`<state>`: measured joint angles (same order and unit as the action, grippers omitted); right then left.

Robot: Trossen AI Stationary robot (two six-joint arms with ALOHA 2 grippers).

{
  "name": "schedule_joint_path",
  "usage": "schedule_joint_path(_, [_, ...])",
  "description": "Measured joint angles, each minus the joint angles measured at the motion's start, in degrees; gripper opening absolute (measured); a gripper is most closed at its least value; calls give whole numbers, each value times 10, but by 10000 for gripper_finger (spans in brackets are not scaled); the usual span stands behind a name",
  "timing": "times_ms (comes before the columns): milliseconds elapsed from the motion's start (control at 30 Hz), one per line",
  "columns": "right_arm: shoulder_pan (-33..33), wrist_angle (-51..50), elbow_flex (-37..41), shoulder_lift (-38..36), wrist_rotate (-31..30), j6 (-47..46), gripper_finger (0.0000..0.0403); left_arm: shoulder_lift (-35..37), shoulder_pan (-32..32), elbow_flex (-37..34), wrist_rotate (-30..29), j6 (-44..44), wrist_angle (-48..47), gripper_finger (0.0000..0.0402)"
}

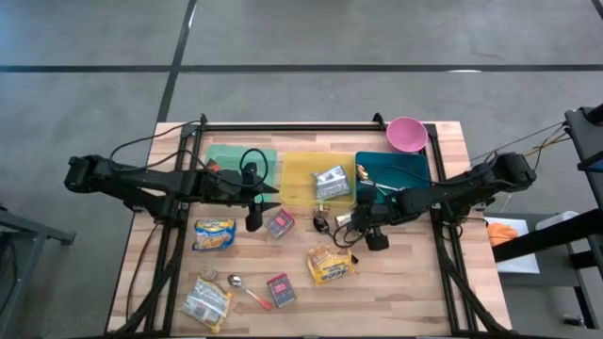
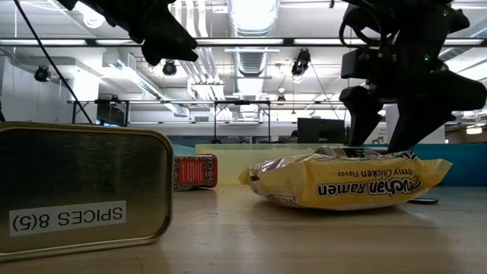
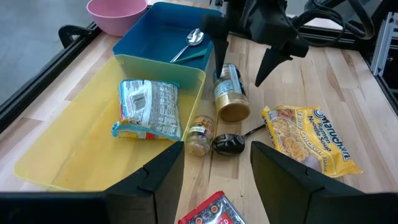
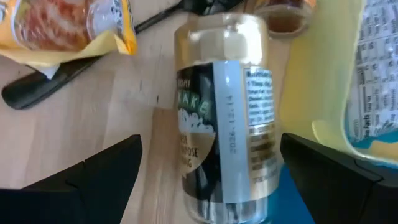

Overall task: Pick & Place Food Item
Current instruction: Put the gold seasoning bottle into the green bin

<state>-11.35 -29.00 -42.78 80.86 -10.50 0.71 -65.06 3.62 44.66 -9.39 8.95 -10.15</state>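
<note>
A seasoning jar [image 4: 227, 106] with a gold lid lies on its side on the table beside the yellow tray [image 3: 74, 143]. My right gripper [image 4: 211, 144] is open and tilted down over it, one finger on either side of the jar [image 3: 229, 93] without touching. My left gripper [image 3: 217, 163] hangs open above the table's middle [image 1: 254, 224], nothing between its fingers. A silver food packet [image 3: 149, 109] lies in the yellow tray.
A small jar [image 3: 200, 134] and a black spoon [image 3: 229, 144] lie close to the lid. Ramen packets [image 3: 311, 140] [image 1: 215, 234], spice tins [image 1: 280, 223] [image 1: 281, 290] and a spoon [image 1: 247, 290] are scattered nearer. A blue tray [image 3: 155, 43], green tray [image 1: 240, 162] and pink bowl [image 1: 407, 134] stand behind.
</note>
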Motion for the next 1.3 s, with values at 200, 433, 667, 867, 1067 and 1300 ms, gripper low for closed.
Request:
schedule_joint_path(200, [0, 82, 35, 0, 0, 23, 377, 0, 0, 0, 0, 0, 0, 194])
schedule_joint_path(433, [5, 100, 57, 0, -2, 26, 377, 0, 0, 0, 0, 0, 0, 194])
schedule_joint_path(667, [13, 101, 66, 0, -14, 30, 377, 0, 0, 0, 0, 0, 0, 194])
schedule_joint_path(867, [13, 101, 66, 0, -14, 33, 338, 0, 0, 0, 0, 0, 0, 194])
schedule_joint_path(1067, [12, 108, 64, 19, -15, 35, 267, 0, 0, 0, 0, 0, 0, 194])
schedule_joint_path(1300, [12, 111, 63, 38, -17, 12, 267, 0, 0, 0, 0, 0, 0, 193])
